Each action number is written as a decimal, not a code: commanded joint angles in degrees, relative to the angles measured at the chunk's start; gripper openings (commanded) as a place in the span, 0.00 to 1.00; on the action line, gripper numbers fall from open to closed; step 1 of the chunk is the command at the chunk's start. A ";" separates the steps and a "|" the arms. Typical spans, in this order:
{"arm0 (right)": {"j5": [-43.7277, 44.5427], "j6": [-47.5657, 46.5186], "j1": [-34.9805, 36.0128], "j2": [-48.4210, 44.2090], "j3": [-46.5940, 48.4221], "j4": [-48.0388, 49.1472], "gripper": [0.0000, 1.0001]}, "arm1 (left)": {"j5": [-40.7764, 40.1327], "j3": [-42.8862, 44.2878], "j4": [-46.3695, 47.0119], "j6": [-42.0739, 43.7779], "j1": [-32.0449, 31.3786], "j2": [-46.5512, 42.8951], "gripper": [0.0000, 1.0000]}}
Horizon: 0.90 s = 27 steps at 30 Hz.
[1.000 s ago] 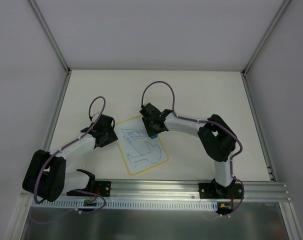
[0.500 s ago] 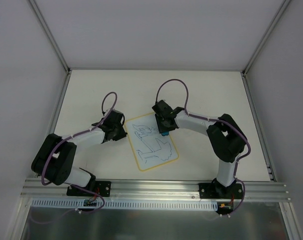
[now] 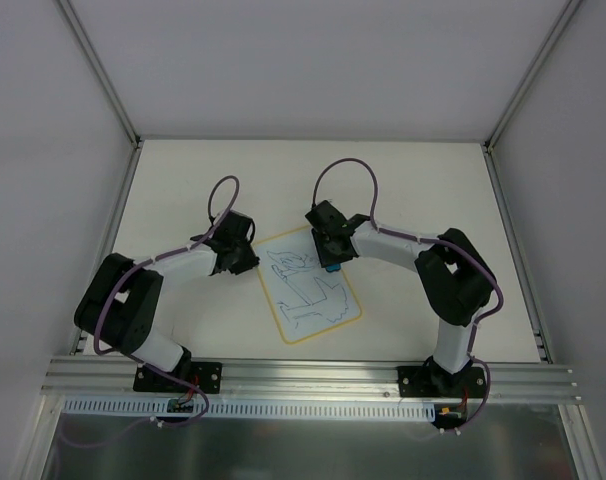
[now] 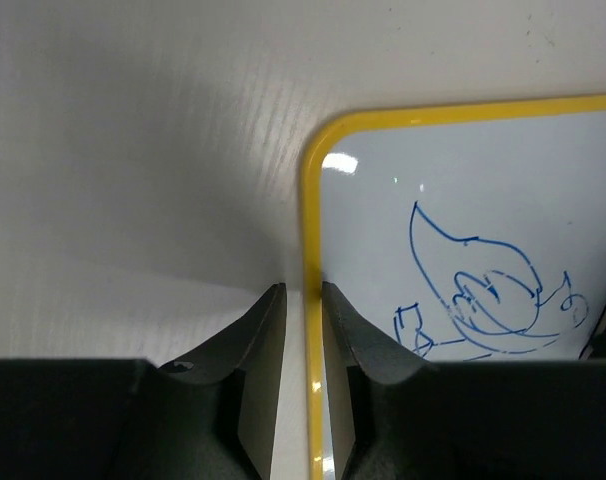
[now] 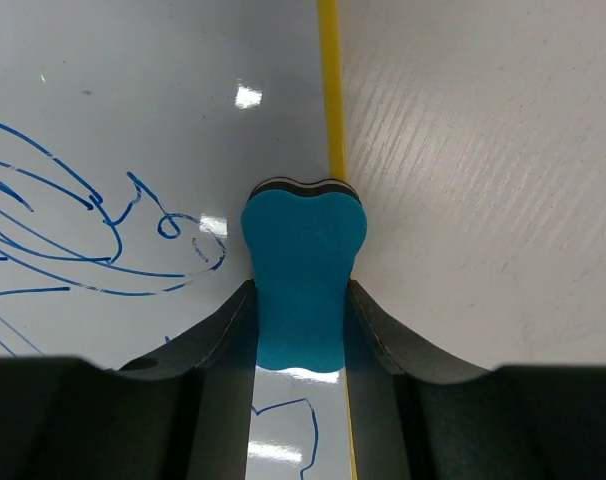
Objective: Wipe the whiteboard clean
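- The whiteboard lies flat on the table between the arms, with blue scribbles on it.
- Left jaws, a slim gap apart, straddle its left border near the far corner and grip nothing.
- Right jaws clamp the eraser at its right border.

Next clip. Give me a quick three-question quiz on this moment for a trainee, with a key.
1. True or false: the right gripper is clamped on the blue eraser.
2. What runs between the fingertips of the left gripper?
3. The eraser sits over which part of the whiteboard? A: its middle. B: its yellow rim. C: the corner beside the left gripper.
Key: 1 true; 2 the whiteboard's yellow rim; 3 B.
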 commanded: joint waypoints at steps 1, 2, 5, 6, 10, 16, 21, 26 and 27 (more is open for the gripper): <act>1.58 -1.38 -0.50 -1.40 -1.40 -5.27 0.02 | -0.71 2.14 -0.53 -0.63 -0.11 3.14 0.22; 1.14 -1.56 -0.41 -1.40 -1.31 -5.27 0.02 | -0.71 2.32 -0.53 -0.64 -0.11 4.37 0.22; 0.61 -2.17 -0.15 -2.01 -0.87 -4.92 0.03 | -0.62 2.58 -0.44 -0.81 -0.02 6.30 0.20; 0.61 -2.43 -0.06 -2.19 -0.70 -4.92 0.03 | -0.71 2.49 -0.44 -0.99 -0.02 6.57 0.19; -0.18 -3.14 1.86 -1.50 2.20 -4.92 0.06 | -0.27 2.14 -0.18 -1.78 -0.19 7.72 0.08; -0.71 -0.33 4.50 3.42 9.58 -5.01 0.08 | -0.18 1.09 -0.09 -2.83 -0.72 7.63 0.00; -0.27 2.30 5.91 10.19 16.60 -5.97 0.08 | -0.18 0.82 0.00 -3.71 -1.25 8.07 0.00; -0.45 3.89 6.44 15.47 22.67 -9.05 0.07 | 0.00 0.82 0.00 -4.33 -1.51 8.33 0.00; -0.62 4.15 6.44 16.60 23.38 -9.57 0.06 | 0.08 0.74 0.00 -4.33 -1.60 8.33 0.00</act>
